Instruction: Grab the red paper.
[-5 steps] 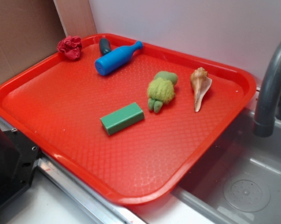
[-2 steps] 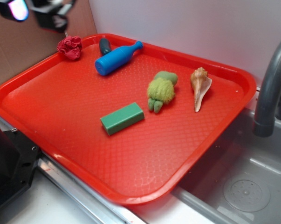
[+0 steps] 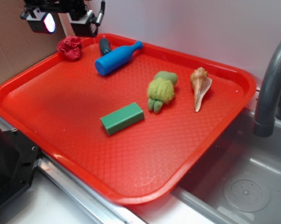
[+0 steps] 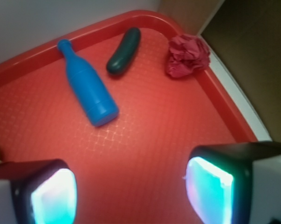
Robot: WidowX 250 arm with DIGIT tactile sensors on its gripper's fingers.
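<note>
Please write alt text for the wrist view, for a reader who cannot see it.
The open gripper hangs above a red tray, its two glowing fingers low in the picture. Ahead lie the red paper by the tray's corner rim, a dark green cucumber and a blue bottle.

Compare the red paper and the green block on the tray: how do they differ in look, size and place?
The red paper is a dark-red, wrinkled ball; the green block is smooth with flat faces and straight edges. The paper looks smaller than the block. The paper sits in the tray's far corner at the rim, near the gripper; the block lies near the tray's middle. Both rest untouched on the tray.
</note>
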